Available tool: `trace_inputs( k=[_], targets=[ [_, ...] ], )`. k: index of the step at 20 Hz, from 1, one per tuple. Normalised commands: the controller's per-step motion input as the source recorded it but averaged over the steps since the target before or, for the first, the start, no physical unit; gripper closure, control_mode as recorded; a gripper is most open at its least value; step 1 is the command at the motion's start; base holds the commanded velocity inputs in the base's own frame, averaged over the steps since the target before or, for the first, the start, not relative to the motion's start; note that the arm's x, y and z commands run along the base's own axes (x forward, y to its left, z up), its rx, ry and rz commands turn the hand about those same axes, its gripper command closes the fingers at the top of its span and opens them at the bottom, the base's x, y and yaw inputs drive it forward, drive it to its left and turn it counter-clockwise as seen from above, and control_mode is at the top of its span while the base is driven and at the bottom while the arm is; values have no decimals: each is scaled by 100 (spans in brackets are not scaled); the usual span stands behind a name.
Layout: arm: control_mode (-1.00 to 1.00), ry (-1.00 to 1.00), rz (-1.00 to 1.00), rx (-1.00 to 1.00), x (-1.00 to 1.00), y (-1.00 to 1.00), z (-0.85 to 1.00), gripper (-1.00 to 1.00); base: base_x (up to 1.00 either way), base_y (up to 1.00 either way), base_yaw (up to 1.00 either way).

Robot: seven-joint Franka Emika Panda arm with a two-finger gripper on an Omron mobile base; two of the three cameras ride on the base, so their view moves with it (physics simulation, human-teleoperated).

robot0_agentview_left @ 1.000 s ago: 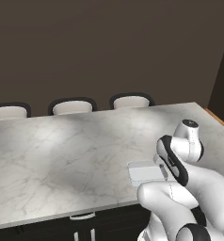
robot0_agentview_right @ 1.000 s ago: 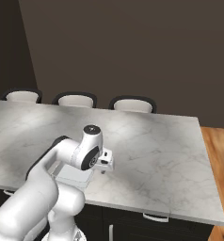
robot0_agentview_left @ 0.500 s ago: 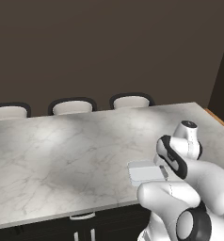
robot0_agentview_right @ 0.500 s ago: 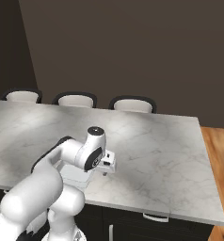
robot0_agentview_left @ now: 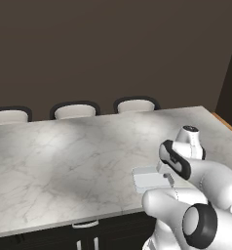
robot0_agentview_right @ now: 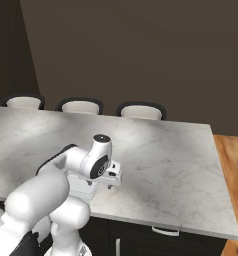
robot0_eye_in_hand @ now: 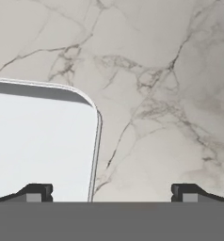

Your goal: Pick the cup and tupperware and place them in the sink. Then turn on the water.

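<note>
Tupperware lay flat on the marble table near its front edge, directly under our claw, which hung wide open and empty, one tip over the container, the other over bare marble. We judged that straddling the near rim squarely before closing would grip best.

Two base views look forward and down from behind the arm, sharing the marble counter; the hand view looks closely, apparently straight down, onto it.
</note>
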Motion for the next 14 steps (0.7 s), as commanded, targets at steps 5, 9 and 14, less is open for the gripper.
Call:
trace_inputs(
  k=[5, 9, 14],
  targets=[
    [-100, 6, 0, 0, 0, 4, -8, -100, 0, 0, 0],
    [-100, 7, 0, 0, 0, 8, -11, -100, 0, 0, 0],
    [-100, 6, 0, 0, 0, 3, -12, -100, 0, 0, 0]
  ],
)
